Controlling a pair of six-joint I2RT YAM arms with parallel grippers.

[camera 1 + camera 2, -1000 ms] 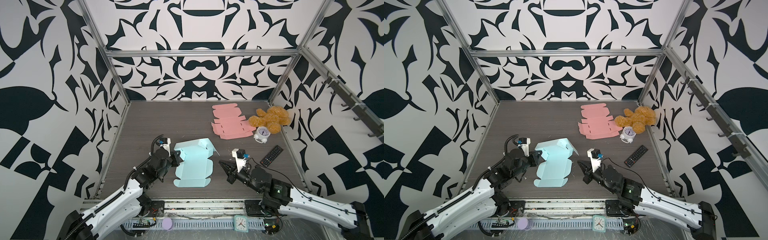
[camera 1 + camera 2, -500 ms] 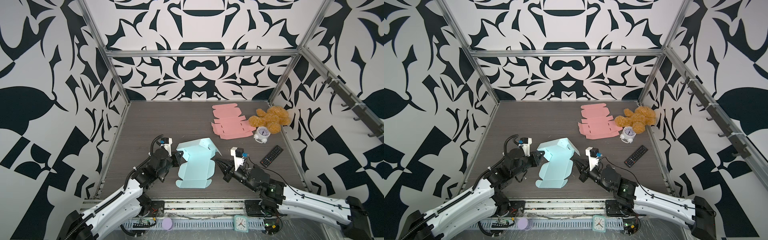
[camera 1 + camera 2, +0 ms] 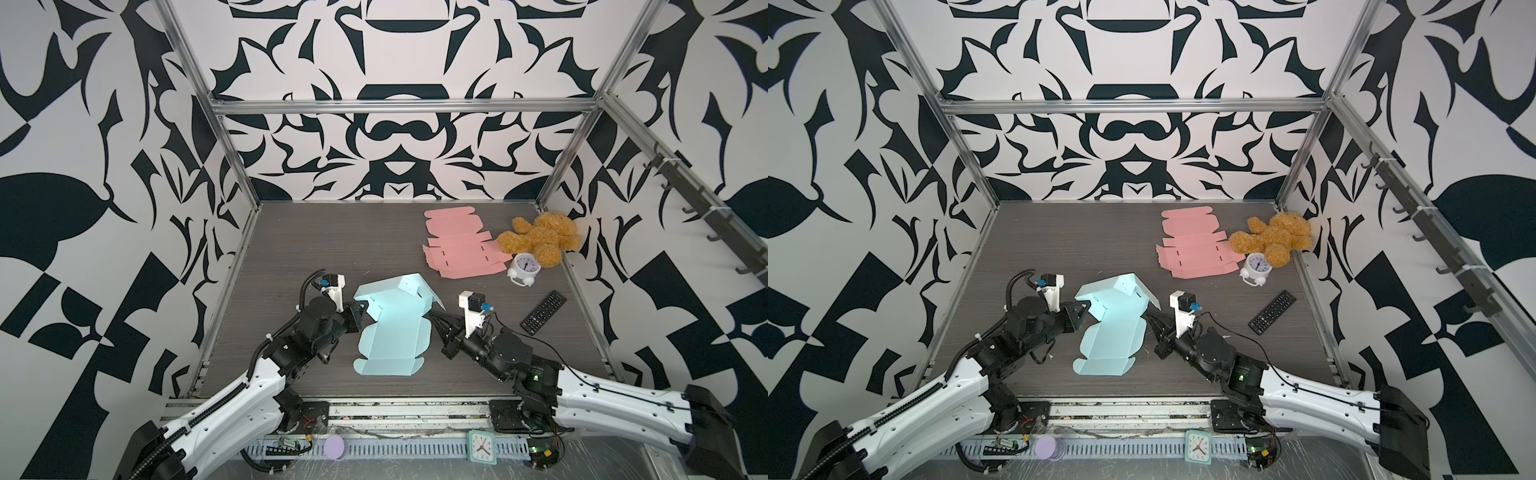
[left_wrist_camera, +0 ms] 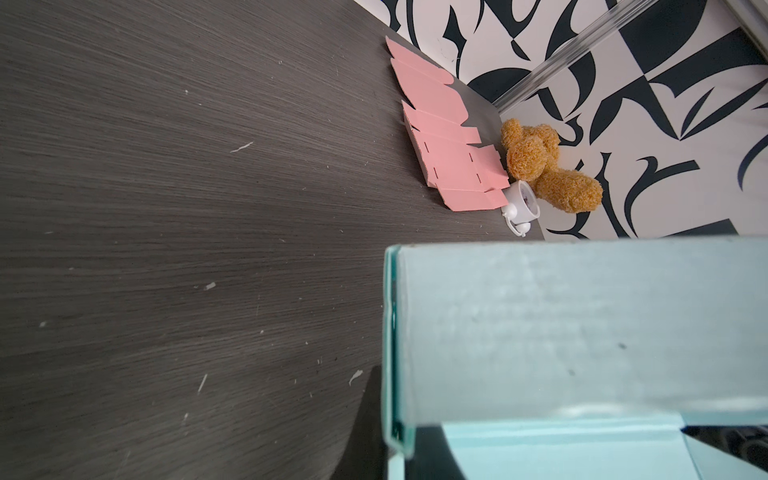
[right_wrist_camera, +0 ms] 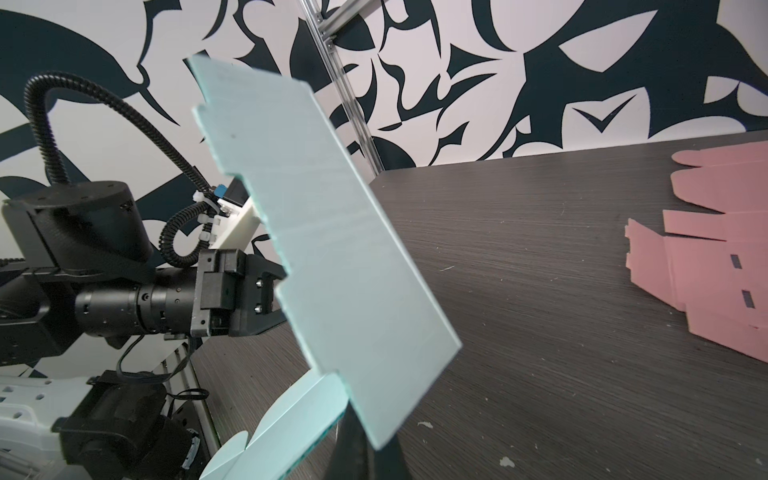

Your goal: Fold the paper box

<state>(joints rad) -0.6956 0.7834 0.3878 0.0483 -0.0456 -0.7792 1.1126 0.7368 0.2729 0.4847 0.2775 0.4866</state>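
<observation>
**Left gripper** [image 3: 360, 309]. Your jaws are pinched on the left edge of the blue paper box [image 3: 388, 332], at its raised far end. Gripping at the edge leaves the creases free, so the card can hinge while you steady it.

**Right gripper** [image 3: 433, 322]. The jaws are pressed together and hold nothing. The closed tip stands at the box's right edge, just under the lifted panel [image 3: 415, 286], probably as a pusher to stand a wall up. Whether it touches the card cannot be told.

**Box.** It is held up above the table [image 3: 316, 232] near the front middle, between your two arms. The near half is flat and the far half is raised into a tent-like fold. Folding is judged to be at an early stage, with no wall locked.

**Surroundings.** Well apart, at the far right, lie a flat pink box blank [image 3: 459, 249], a teddy bear [image 3: 540, 239] and a small alarm clock [image 3: 524, 269] just beside both. A remote control [image 3: 543, 312] lies nearer you.

**Views.** Both top views give the whole layout and the flat half. Only the right wrist view shows how steeply the panel tilts, with the left gripper's fingers [image 5: 268, 276] reaching behind it. The left wrist view shows the card's cut edge close up, but only a bit of the right gripper.
</observation>
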